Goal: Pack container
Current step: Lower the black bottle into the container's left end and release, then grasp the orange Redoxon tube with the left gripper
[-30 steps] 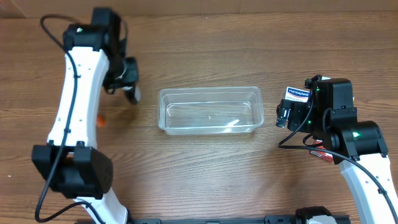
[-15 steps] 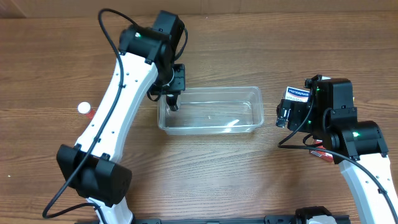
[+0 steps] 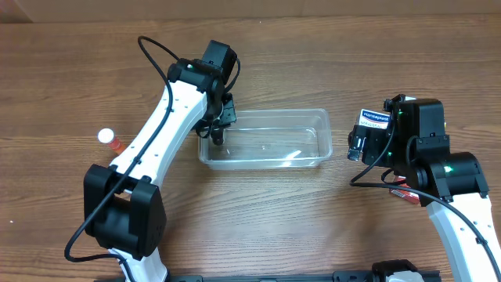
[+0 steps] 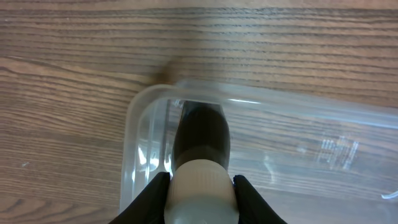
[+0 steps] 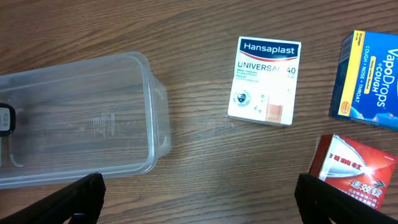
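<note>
Surface: brown wood-grain tabletop (image 3: 258, 211), filling every view.
Container: clear rectangular plastic container (image 3: 264, 139), mid-tabletop.
Left tool (image 4: 200, 202): pinching a dark white-capped bottle (image 4: 200, 134) at the container's left end.
Right tool (image 5: 199, 193): spread, empty.

Overhead looks straight down; both wrist views close, sharing container (image 3: 274, 146).
</note>
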`<state>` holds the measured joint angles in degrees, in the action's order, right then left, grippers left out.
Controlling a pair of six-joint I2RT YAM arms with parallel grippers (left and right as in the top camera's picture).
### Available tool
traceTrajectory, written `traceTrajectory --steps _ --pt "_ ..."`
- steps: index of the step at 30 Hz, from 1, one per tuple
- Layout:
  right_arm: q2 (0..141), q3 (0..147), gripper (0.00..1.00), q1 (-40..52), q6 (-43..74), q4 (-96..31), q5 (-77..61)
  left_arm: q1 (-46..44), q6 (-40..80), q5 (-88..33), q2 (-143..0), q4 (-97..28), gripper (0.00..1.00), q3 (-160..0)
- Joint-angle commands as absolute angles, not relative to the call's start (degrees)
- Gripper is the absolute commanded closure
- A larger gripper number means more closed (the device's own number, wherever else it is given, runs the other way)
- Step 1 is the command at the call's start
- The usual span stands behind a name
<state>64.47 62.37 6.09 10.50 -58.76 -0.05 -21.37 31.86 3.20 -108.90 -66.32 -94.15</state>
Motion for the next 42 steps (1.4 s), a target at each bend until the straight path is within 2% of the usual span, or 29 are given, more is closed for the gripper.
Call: traceTrajectory --steps 1,8,9,10,11,14,20,22,24,25,28,31,36,39,42 --pt "64.42 64.05 0.0 6.24 10.76 -58.67 -0.43 -21.45 33.19 5.13 -108.68 -65.91 0.95 -94.21" --pt "64.42 64.05 0.0 6.24 10.76 -58.67 -0.43 -21.45 32.8 4.43 -113.97 -65.71 0.96 -94.21" --pt "64.42 64.05 0.0 6.24 10.76 -58.67 -0.4 -21.45 32.8 4.4 -114.5 -65.73 0.9 -94.21" --pt "64.42 64.05 0.0 6.24 10.76 -58.67 -0.43 -21.43 32.8 4.4 -114.63 -65.71 0.66 -94.21" --pt "64.42 64.05 0.0 6.24 10.76 -58.67 -0.4 -21.43 32.77 4.4 -114.61 -65.67 0.49 -94.26" --pt "64.42 64.05 0.0 6.26 10.76 -58.67 -0.43 -21.41 31.27 2.96 -114.5 -66.06 0.38 -95.96" --pt "64.42 64.05 0.0 6.26 10.76 -58.67 -0.43 -21.41 29.1 2.31 -114.28 -75.88 0.33 -112.29" --pt "64.42 64.05 0.0 6.24 10.76 -58.67 -0.4 -21.39 29.15 2.96 -114.24 -81.41 0.28 -120.33" --pt "64.42 64.05 0.0 6.24 10.74 -58.67 -0.38 -20.71 29.32 5.91 -113.65 -87.18 0.07 -127.2" --pt "64.42 64.05 0.0 6.24 10.74 -58.65 -0.38 -19.79 29.39 7.27 -112.66 -89.69 0.0 -129.36" --pt "64.42 64.05 0.0 6.24 10.7 -58.72 -0.1 -14.66 29.87 10.11 -108.16 -96.33 0.0 -130.39" --pt "64.4 64.05 0.0 6.24 10.72 -58.87 0.36 -5.3 29.32 9.8 -100.31 -96.82 0.0 -127.55" --pt "64.4 64.05 0.0 6.24 10.72 -58.83 0.34 8.54 27.68 9.21 -88.07 -96.66 0.0 -110.28" --pt "64.42 64.05 0.0 6.24 10.72 -58.81 0.3 15.81 23.9 6.61 -86.0 -91.37 0.0 -100.38" --pt "64.42 64.05 0.0 6.24 10.74 -58.83 0.27 21.3 19.22 -0.05 -90.8 -84.47 0.0 -95.29"
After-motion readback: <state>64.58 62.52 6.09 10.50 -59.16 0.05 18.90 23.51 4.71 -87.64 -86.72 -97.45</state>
